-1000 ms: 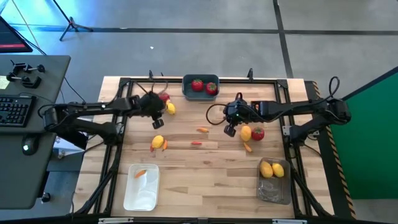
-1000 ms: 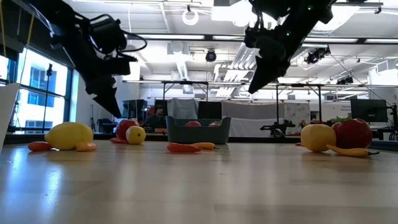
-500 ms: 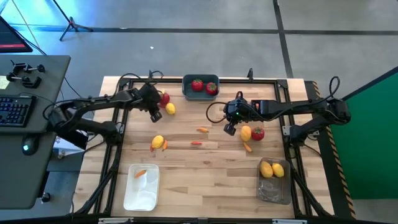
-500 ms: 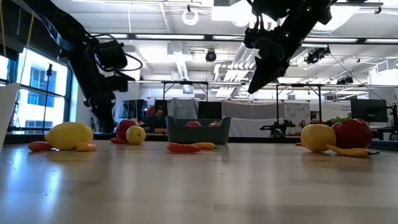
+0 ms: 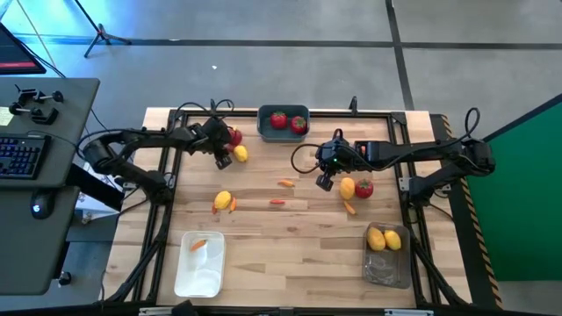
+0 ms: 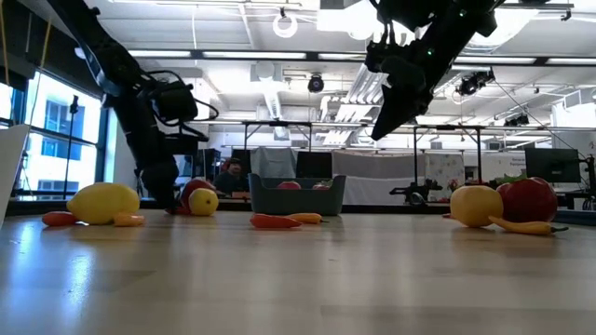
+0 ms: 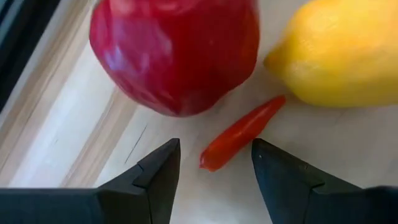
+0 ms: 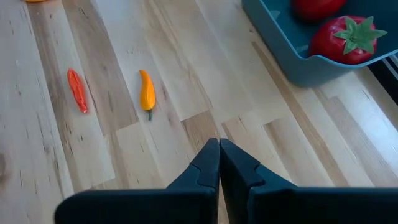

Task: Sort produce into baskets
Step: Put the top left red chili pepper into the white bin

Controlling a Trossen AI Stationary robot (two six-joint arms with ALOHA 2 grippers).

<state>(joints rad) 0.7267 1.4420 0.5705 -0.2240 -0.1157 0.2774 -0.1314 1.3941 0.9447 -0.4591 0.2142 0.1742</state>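
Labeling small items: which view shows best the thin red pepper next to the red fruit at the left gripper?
Left wrist view: the thin red pepper fills mid-frame, lying on the wood between the open left gripper fingers, below the red fruit and lemon. The high and low views do not show it clearly; the right wrist view shows other peppers.

high: top-down | low: tabletop-level | wrists: close, downward | shared: blue bin

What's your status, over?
Left gripper open, low over red pepper. Right gripper shut, hovering mid-table. Tomato and lemon crowd the pepper.
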